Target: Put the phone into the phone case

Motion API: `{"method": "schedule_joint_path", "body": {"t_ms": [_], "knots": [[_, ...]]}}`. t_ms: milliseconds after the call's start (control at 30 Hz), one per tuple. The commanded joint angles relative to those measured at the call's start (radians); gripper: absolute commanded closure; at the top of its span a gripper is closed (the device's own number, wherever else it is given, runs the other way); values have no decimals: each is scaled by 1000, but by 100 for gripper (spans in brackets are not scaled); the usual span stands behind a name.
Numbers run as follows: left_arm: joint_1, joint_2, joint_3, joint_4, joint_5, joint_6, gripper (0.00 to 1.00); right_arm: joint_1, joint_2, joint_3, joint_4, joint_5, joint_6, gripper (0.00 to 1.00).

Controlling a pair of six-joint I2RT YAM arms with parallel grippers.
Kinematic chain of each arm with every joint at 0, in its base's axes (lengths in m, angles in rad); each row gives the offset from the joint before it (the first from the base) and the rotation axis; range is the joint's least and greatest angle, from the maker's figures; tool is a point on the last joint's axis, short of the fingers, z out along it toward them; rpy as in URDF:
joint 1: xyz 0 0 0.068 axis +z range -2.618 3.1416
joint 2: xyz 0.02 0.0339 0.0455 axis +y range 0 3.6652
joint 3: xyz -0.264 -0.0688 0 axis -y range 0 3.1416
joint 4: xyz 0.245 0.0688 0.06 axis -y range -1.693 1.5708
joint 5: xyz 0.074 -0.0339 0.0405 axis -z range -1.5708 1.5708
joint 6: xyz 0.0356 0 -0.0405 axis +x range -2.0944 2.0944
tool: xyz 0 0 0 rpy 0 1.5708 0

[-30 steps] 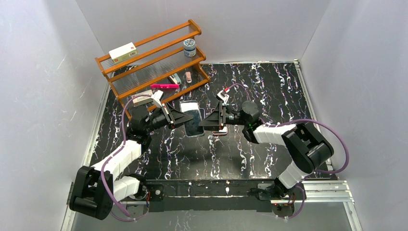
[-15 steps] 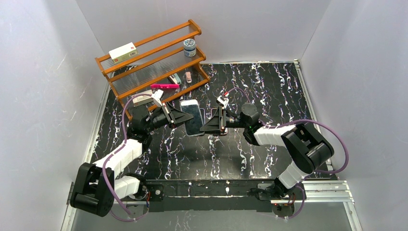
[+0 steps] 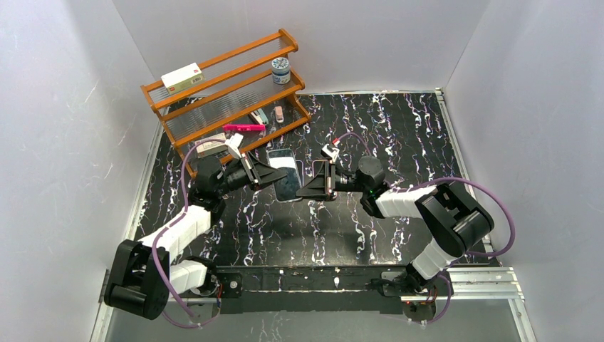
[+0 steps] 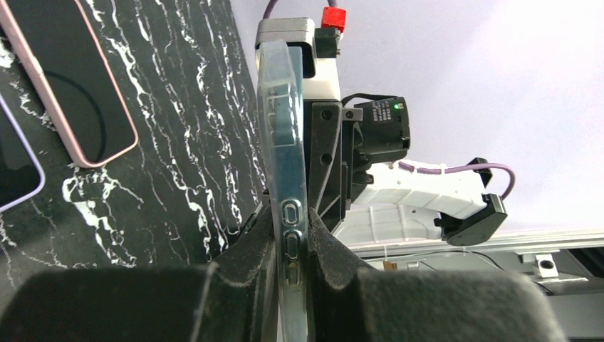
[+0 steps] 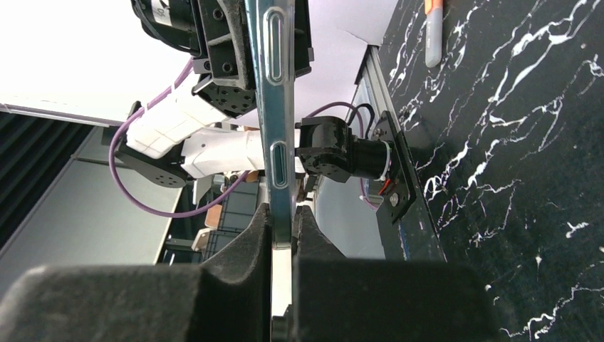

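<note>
Centrally in the top view, a clear, bluish-tinted soft-plastic phone case [image 3: 286, 178] hangs above the black, white-veined marble-pattern table [image 3: 399, 135], just below the right end of the orange wooden two-shelf rack [image 3: 228, 92]. The left gripper [image 3: 274, 176] comes in from the left and is clamped on one edge of it. In the left wrist view its black padded fingers [image 4: 246, 246] pinch the case edge-on, with the moulded side-button bumps just above the pads. The right gripper [image 3: 303, 189] reaches in from the right and is closed on the opposite edge, the case standing as a thin teal strip between its fingers [image 5: 258, 235]. Whether the phone sits inside the case I cannot tell. At the upper left of the left wrist view, a dark pink-rimmed slab [image 4: 71, 71] lies flat on the table, with a dark lilac-rimmed slab [image 4: 11, 171] just beside it.
</note>
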Motion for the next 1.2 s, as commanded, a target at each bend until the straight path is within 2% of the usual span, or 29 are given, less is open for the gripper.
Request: {"method": "schedule_joint_path", "body": {"t_ms": [0, 133, 267, 333, 467, 567, 667, 800, 1000, 1167], "knots": [[-4, -5, 36, -170, -33, 230, 100, 4, -16, -16, 49, 46, 65, 99], [-4, -32, 73, -357, -75, 377, 100, 3, -25, -21, 9, 75, 65, 99], [-4, -38, 84, -345, -35, 361, 100, 4, -41, -3, -51, 75, 4, 96], [-3, -41, 81, -302, -8, 320, 100, 3, -57, 3, -86, 76, -38, 85], [-4, -44, 79, -249, 38, 275, 100, 0, -100, 18, -163, 76, -134, 57], [-4, -31, 77, -202, 90, 249, 100, -9, -145, 35, -281, 99, -218, 42], [-9, -30, 77, -163, 129, 231, 100, -26, -203, 42, -359, 123, -284, 38], [-38, -37, 76, -127, 162, 221, 100, -65, -258, 59, -444, 123, -366, 24], [-91, -34, 79, -86, 205, 205, 100, -103, -283, 101, -452, 24, -428, 22], [-121, -31, 74, -66, 218, 199, 100, -115, -276, 124, -406, -37, -414, 25]]}}
